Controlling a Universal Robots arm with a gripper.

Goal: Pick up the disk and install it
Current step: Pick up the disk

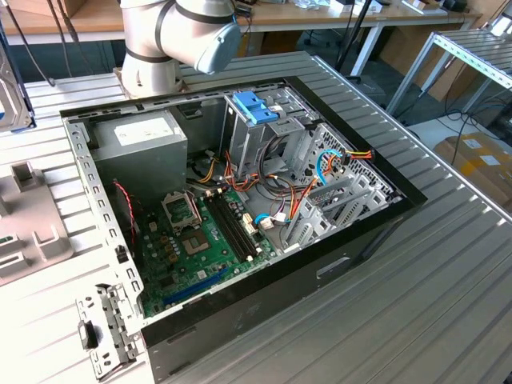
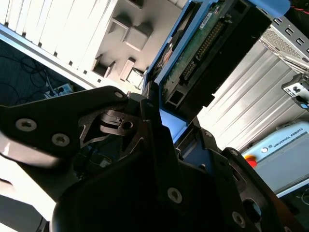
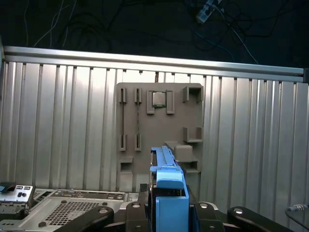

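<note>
The disk (image 3: 167, 191), a dark flat drive edged by a light-blue rail, stands on its edge between my gripper's black fingers (image 3: 137, 210) in the first wrist view. The gripper (image 3: 169, 212) is shut on it and holds it above the grey fixture tray (image 3: 159, 130). In the second wrist view the disk (image 2: 207, 43) shows its green circuit board and connector row, with its blue rail running down into the gripper (image 2: 169, 130).
An open computer case (image 1: 264, 296) lies on the ribbed metal table, with a motherboard (image 1: 200, 232), a power supply (image 1: 148, 132) and a tall metal drive cage topped by a blue bracket (image 1: 256, 108). The arm's base (image 1: 152, 48) stands behind the case. The tray holds a processor chip (image 3: 158, 99).
</note>
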